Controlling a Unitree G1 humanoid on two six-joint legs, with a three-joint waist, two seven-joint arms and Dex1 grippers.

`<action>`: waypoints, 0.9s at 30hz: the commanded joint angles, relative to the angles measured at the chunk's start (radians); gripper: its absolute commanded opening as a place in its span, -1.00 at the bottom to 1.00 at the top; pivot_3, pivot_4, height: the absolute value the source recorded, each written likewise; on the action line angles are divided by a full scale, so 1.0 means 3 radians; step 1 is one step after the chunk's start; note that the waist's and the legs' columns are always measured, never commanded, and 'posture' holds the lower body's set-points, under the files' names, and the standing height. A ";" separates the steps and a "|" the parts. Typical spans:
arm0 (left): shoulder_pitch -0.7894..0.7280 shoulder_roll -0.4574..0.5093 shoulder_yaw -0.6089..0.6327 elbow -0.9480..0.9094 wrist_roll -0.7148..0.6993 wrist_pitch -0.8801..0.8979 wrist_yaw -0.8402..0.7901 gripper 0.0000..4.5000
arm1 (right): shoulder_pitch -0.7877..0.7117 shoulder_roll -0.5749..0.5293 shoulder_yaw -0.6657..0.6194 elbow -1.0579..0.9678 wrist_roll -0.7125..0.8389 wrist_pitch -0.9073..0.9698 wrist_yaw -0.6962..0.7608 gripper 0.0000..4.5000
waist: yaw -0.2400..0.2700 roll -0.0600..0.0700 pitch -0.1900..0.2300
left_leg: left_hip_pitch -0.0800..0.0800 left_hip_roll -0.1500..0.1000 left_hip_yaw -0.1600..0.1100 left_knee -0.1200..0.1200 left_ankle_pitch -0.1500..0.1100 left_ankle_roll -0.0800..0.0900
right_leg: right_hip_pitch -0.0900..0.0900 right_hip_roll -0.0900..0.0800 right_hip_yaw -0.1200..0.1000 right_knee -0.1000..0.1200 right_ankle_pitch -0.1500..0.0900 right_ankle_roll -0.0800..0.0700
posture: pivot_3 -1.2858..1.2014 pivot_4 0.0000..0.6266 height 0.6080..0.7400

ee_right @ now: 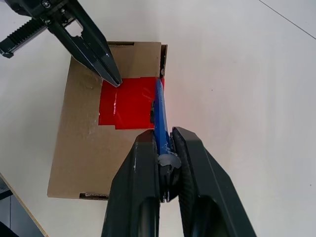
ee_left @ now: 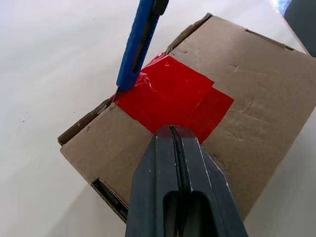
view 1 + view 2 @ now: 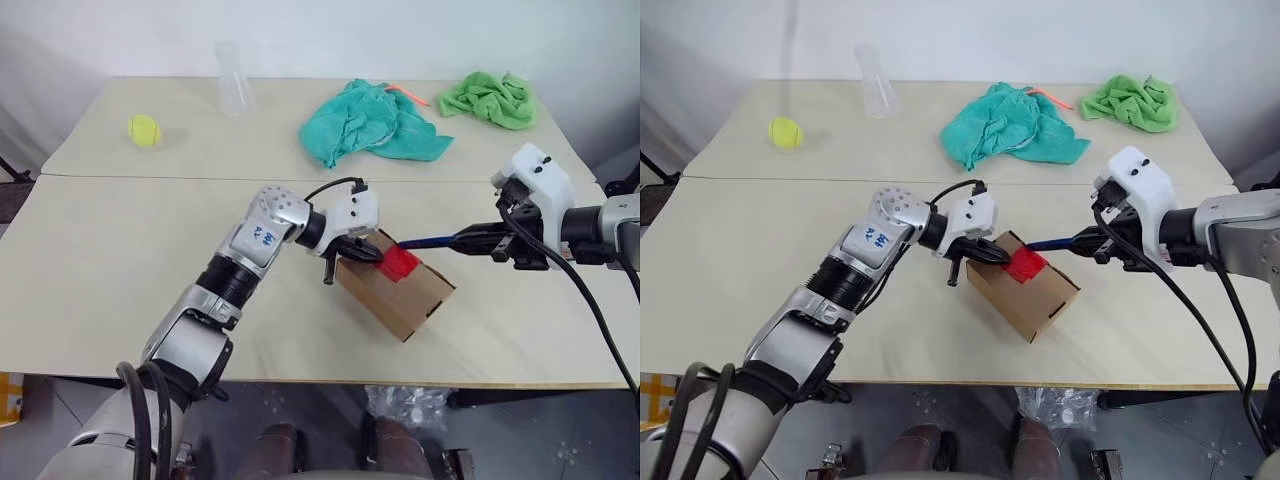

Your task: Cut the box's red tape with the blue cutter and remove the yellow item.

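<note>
The brown cardboard box [image 3: 400, 292] lies near the table's front middle, flaps closed, with the red tape [image 2: 168, 94] across its top seam. My left gripper [image 2: 172, 129] is shut, and its joined tips rest on the tape's near edge. My right gripper [image 1: 163, 133] reaches in from the right, shut on the blue cutter [image 1: 159, 111]. The cutter's tip touches the tape at the box's far edge, where the tape is wrinkled. The yellow item is in view.
A pale yellow-green tennis ball [image 3: 144, 130] and a clear plastic cup [image 3: 233, 80] stand at the back left. A teal cloth [image 3: 370, 122], a thin orange-red stick [image 3: 408, 95] and a green cloth [image 3: 490, 98] lie at the back right.
</note>
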 commanded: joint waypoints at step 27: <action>0.0118 0.0061 -0.0244 0.0172 0.0333 0.0316 0.0224 -1.00 | 0.0133 -0.0440 -0.0059 -0.0312 0.0317 0.0279 0.0297 -0.94 | 0.0010 -0.0008 -0.0007 | 0.0009 0.0001 -0.0002 0.0000 -0.0001 -0.0001 | 0.0008 -0.0004 0.0002 -0.0002 0.0000 -0.0001 | 0.03 -0.52 1.00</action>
